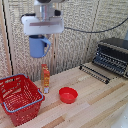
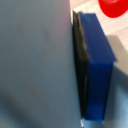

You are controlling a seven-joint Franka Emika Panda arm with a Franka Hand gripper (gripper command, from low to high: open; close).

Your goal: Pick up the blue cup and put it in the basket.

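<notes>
Claw (image 1: 39,36) grips the blue mug (image 1: 38,46), held high above the desk (image 1: 90,100), clear of all edges. Red basket (image 1: 19,97) sits below, toward the exterior view's left.

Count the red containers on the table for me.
2: the red basket at the exterior view's left, and the small red bowl right of it. None seem hidden.

My gripping mechanism (image 1: 40,36), a white blocky head, grey-and-white wrist section above it, short dark finger (image 2: 80,60) close up
</notes>
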